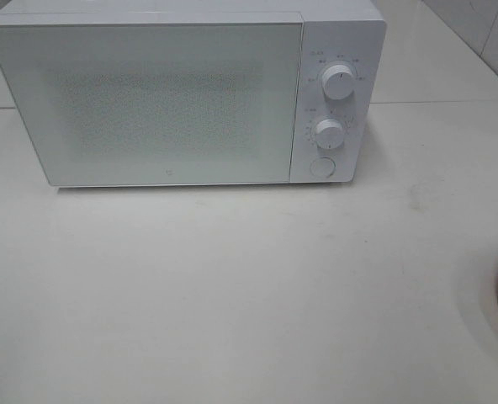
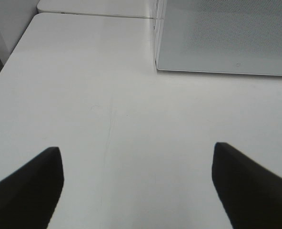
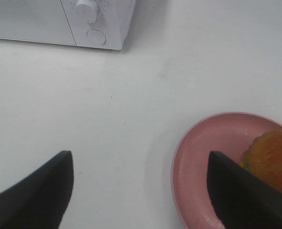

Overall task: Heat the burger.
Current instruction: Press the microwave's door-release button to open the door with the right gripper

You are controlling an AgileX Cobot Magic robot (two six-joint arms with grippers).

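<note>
Burger (image 3: 274,157) shows a golden-brown bun, sitting on pink plate (image 3: 203,152).

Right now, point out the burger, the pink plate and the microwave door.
burger (image 3: 274,152), right wrist view, bun top.
pink plate (image 3: 212,136), right wrist view, bare floor near rim.
microwave door (image 1: 156,101), exterior high view, middle of panel.
</note>
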